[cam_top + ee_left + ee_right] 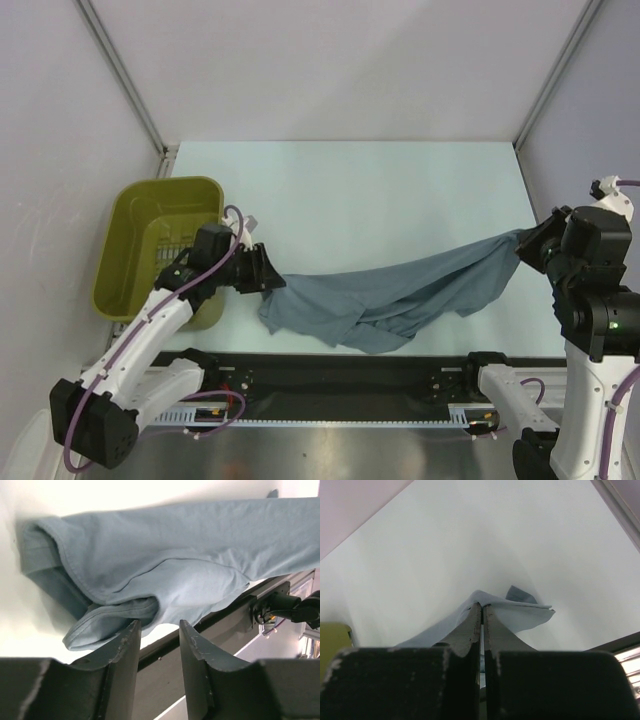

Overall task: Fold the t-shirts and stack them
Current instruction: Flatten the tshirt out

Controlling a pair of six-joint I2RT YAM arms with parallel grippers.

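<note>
Blue-grey t-shirt (390, 295) lies stretched left to right: the right gripper (481, 607) pinches its right end, the left gripper (157, 627) stands spread beside its left end.

Left arm (150, 330): base at near-left corner, forearm slants up and inward, wrist turned so the left gripper (262, 270) points right, low over the table. Wrist view: its fingers (125, 650) stand apart with a clear gap between them; cloth lies against the tips, possibly not caught at all.

Right arm (590, 340): stands upright at the right edge, wrist bent inward, right gripper (528, 248) raised and pointing left. Its fingers (470, 630) are pressed together to a thin slit, pinching an edge of the t-shirt (400, 290) at the tips.
</note>
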